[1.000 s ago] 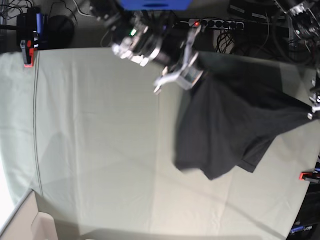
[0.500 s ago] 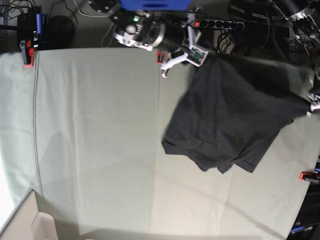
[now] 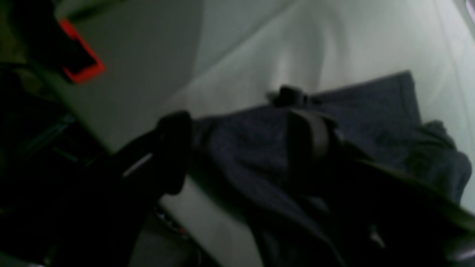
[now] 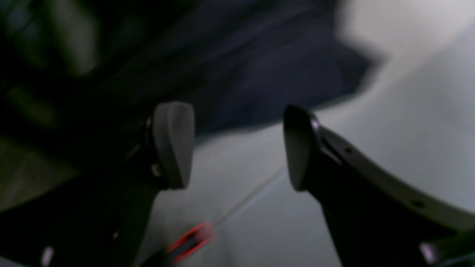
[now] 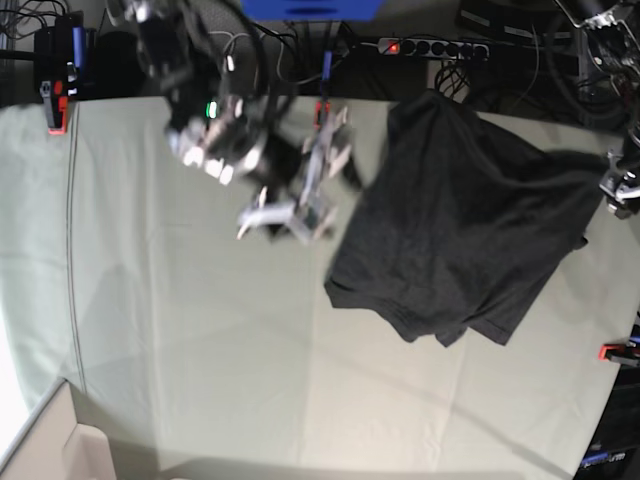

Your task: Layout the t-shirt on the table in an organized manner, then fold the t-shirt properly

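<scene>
A black power strip [image 5: 432, 47] with a lit red switch is seen at the upper centre-right of the base view. Tangled black cables [image 5: 30, 15] are seen at the upper left.

The counter [image 5: 180, 340], covered in pale grey-green creased cloth, carries the dark t-shirt [image 5: 450, 240], which lies rumpled on it, near a red clamp [image 5: 612, 351] at the counter's edge.

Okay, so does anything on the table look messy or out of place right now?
Yes. The t-shirt lies bunched and skewed toward one end of the table, with layers overlapping at its near edge rather than spread flat. Its far part reaches the table's back edge. Both grippers, the right gripper and the left gripper, are open and hold nothing.
</scene>
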Available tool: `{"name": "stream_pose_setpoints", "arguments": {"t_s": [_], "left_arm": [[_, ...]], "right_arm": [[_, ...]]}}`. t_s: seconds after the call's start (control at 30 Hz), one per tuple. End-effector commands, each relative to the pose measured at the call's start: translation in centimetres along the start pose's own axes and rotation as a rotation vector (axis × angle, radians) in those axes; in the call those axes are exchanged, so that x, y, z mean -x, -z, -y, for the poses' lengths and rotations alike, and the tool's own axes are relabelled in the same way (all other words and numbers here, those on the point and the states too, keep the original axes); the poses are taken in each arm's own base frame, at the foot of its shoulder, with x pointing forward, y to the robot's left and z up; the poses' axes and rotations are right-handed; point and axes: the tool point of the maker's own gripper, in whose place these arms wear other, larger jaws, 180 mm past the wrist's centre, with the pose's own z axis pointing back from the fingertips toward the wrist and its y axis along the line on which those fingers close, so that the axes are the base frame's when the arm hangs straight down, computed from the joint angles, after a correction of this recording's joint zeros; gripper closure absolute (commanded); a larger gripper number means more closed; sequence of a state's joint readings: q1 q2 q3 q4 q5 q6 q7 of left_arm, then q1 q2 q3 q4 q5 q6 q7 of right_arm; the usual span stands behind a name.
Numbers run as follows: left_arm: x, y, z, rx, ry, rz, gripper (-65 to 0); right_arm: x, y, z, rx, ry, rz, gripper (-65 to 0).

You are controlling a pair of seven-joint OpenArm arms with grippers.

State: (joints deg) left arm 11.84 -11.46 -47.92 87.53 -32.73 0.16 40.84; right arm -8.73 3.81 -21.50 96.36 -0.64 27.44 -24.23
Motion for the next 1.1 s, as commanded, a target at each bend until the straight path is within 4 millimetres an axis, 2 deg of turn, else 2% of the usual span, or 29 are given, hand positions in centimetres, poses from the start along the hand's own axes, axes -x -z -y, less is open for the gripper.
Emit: {"name": "stream_pose_setpoints", "arguments": {"t_s": [0.0,0.13,0.23,0.33,0.4,0.6,0.7,0.8,0.97,1.07], "left_arm": [[-1.4,-0.3,0.2,0.008,0.011,0.031,-42.0],[0.2,-0.5,-0.3,-0.001,0.014,-0.034,-42.4],[0.9,-0.8,0.2,0.009,0.005,-0.042,-42.4],[0.5,-1.7,0.6,0.019,0.027,-0.023,-42.4],[0.9,-2.3,1.0,0.027,0.026,-0.019,-42.4],[0.3,-3.5,1.5,0.038,0.055,0.009,-42.4],[0.3,-3.7,1.5,0.037,0.06,0.009,-42.4],[0.4,-3.8,1.3,0.033,0.064,0.005,-42.4],[1.0,-3.8,1.2,0.031,0.051,0.0,-42.4],[1.3,-3.8,1.2,0.03,0.048,-0.004,-42.4]], "right_arm": [[-1.8,0.6,0.8,0.004,0.008,0.056,-38.9],[-1.5,3.8,3.0,0.012,0.039,0.018,-39.2],[-1.0,6.2,4.0,0.002,0.063,-0.022,-39.3],[-0.4,8.4,4.7,-0.014,0.085,-0.071,-39.3],[-0.1,9.3,5.3,-0.017,0.093,-0.098,-39.3],[1.0,10.7,7.2,-0.008,0.128,-0.113,-39.3],[1.2,10.1,10.6,0.072,0.233,-0.057,-39.3],[1.3,9.8,12.5,0.115,0.288,-0.028,-39.3],[2.0,10.4,12.5,0.105,0.314,-0.06,-39.4],[1.7,11.1,11.1,0.08,0.33,-0.055,-39.4]]}}
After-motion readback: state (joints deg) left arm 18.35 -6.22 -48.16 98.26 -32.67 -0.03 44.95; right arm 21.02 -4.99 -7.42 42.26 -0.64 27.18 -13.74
